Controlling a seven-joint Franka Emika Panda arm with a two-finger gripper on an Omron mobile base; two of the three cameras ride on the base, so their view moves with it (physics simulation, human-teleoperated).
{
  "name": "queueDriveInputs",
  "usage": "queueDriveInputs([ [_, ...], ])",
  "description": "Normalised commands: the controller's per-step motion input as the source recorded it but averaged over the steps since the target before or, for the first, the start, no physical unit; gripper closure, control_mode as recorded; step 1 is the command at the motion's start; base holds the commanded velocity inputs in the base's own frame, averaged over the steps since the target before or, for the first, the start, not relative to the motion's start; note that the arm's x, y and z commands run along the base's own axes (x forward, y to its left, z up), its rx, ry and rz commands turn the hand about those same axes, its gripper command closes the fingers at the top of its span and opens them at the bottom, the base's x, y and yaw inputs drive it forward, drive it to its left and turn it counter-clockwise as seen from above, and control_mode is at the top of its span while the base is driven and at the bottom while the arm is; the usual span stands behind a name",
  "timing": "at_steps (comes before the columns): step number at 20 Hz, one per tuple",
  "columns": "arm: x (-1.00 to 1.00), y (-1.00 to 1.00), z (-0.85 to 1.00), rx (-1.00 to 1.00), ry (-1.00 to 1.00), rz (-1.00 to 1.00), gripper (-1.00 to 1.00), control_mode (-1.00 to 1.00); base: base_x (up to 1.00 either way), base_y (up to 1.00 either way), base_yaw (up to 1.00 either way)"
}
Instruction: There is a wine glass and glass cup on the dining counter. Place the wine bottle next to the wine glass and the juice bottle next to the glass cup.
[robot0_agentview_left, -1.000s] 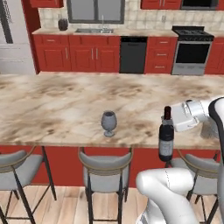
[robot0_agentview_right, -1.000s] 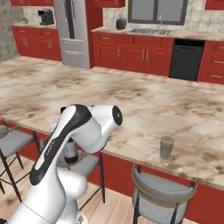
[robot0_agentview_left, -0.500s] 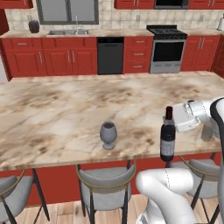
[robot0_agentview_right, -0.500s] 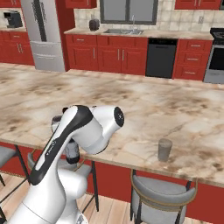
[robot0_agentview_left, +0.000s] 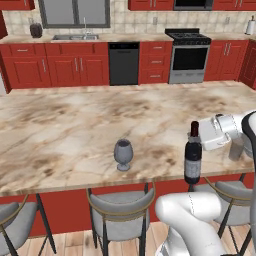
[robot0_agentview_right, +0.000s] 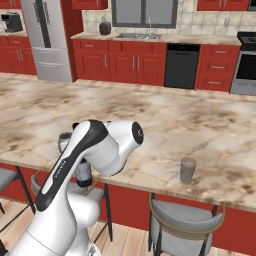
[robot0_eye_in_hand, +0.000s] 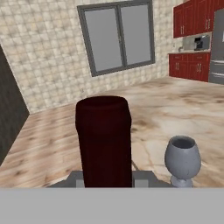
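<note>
one wine bottle (robot0_agentview_left: 192, 156) is in play, upright and pinched at its dark red neck by the gripper (robot0_agentview_left: 200, 141), whose jaws are pressed together on the capsule; from the left base view the bottle hangs at the near edge of the dining counter (robot0_agentview_left: 75, 130), its lower body showing in front of the red base, so whether the foot is over the stone cannot be told. risk one: a release here, if the foot is short of the edge, would drop the bottle among the bar stools (robot0_agentview_left: 122, 207). risk two: the hold is high on a narrow neck, so a quick sideways carry could set the heavy body swinging or let it slip. risk three: the wine glass (robot0_agentview_left: 123, 152) stands well apart to the robot's left, and in the hand view the glass (robot0_eye_in_hand: 182, 160) sits close by the path; a low approach could knock this light stemmed piece over. count: one wine bottle, one wine glass, one glass cup (robot0_agentview_right: 187, 170) standing near the counter's edge in the right base view, three bar stools in the left base view. bottle not yet placed next to the wine glass, in my judgement.
</note>
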Motion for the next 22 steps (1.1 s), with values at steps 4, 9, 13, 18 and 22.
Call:
queueDriveInputs([
  [4,0.00,0.00,0.00,0.00,0.00,0.00,1.00,1.00,0.00,0.13,0.00],
  [9,0.00,0.00,0.00,0.00,0.00,0.00,1.00,1.00,0.00,0.06,0.00],
  [13,0.00,0.00,0.00,0.00,0.00,0.00,1.00,1.00,0.00,0.02,0.00],
  [18,0.24,0.06,-0.01,0.00,0.02,0.00,1.00,-1.00,0.02,0.01,0.00],
  [22,0.47,0.17,0.01,0.00,0.00,0.00,1.00,-1.00,0.00,0.00,0.00],
])
